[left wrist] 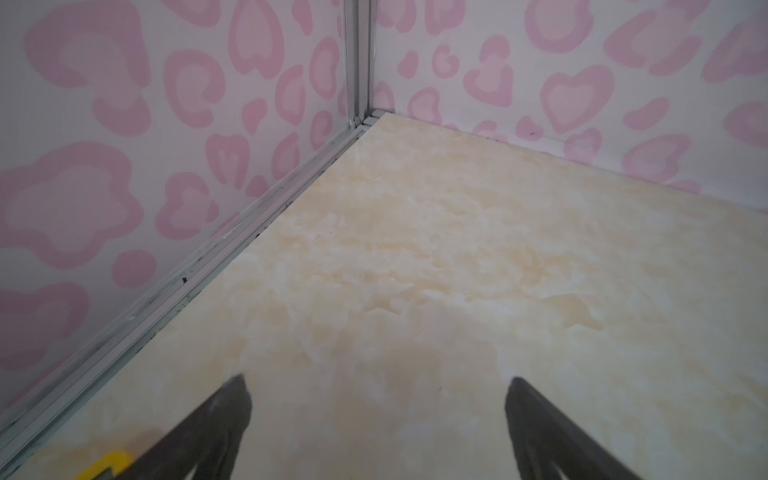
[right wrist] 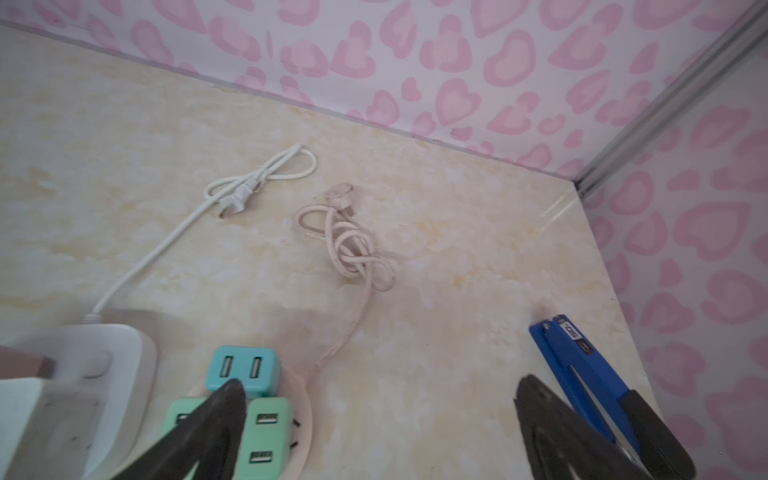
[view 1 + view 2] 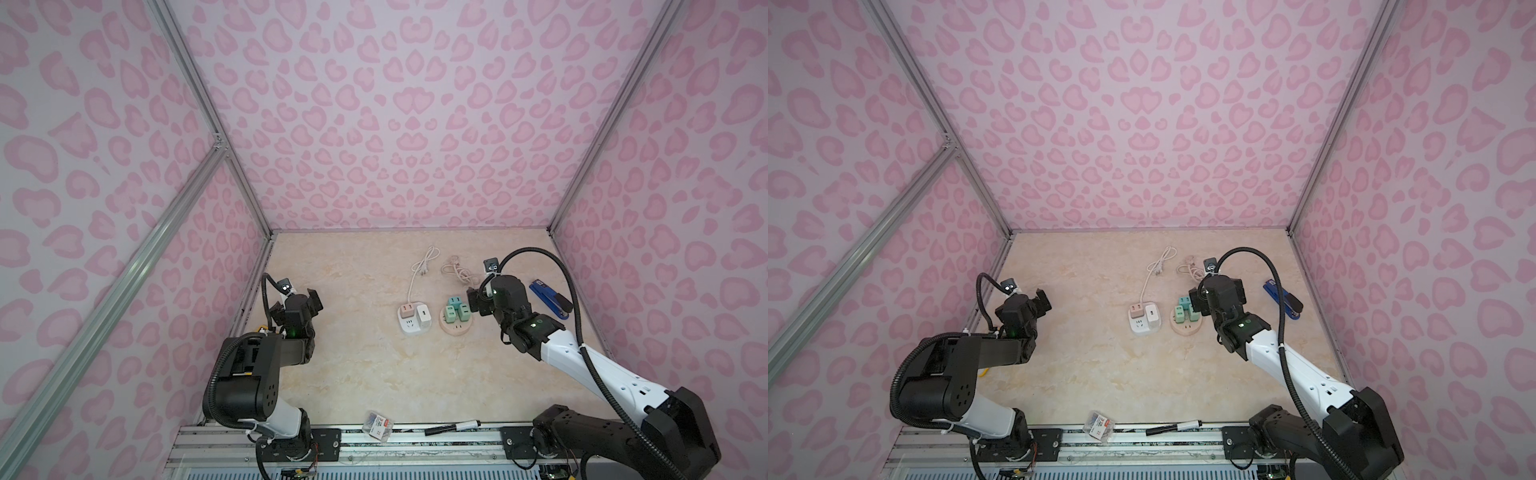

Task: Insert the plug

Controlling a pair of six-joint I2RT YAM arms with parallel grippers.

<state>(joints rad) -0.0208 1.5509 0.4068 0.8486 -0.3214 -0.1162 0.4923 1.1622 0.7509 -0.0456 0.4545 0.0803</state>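
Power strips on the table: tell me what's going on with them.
Nothing is held yet. The right gripper hovers open by the round socket and its green adapters. The left gripper is open over bare table. The white plug and the pink plug lie loose, not inserted.

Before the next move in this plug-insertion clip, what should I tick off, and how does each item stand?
1. Right gripper open and empty: ok.
2. Left gripper open, off to the side: ok.
3. White plug loose, unobstructed: ok.
4. Plug in a grip: not ok.
5. Free socket on white power strip: ok.
6. Which way the plug's prongs face: cannot tell.
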